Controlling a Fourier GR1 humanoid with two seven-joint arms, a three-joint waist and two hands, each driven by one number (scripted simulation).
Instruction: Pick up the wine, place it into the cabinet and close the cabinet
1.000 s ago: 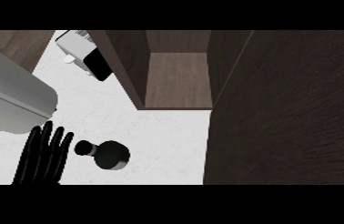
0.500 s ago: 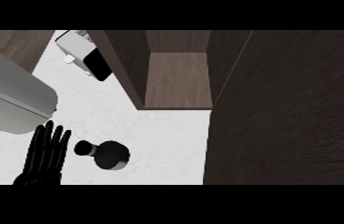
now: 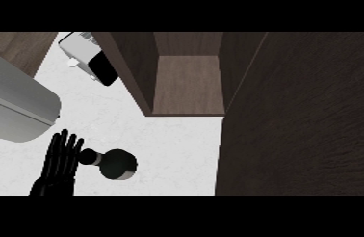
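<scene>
Nearest, at the lower left of the head view, the left hand (image 3: 60, 161) stands with its fingers (image 3: 64, 144) straight and spread, holding nothing. The wine (image 3: 112, 164) stands upright on the white surface (image 3: 171, 144), seen from above as a dark round body with its cap (image 3: 88, 156) showing toward the hand; the cap lies just beside the fingers, perhaps touching them, though the view does not settle that. So the bottle sits immediately to the right of the left hand, and since its long axis runs up toward the viewer, a grasp would likely have to wrap its side rather than come down over it. The right hand shows nowhere, so the left is the only hand near the bottle.

Beyond the wine, up and to the right, the cabinet (image 3: 186, 82) stands open, its wooden shelf bare, with the dark door (image 3: 298, 120) swung out to the right of the wine. Farther left of the cabinet lies a small white and black appliance (image 3: 92, 62).
</scene>
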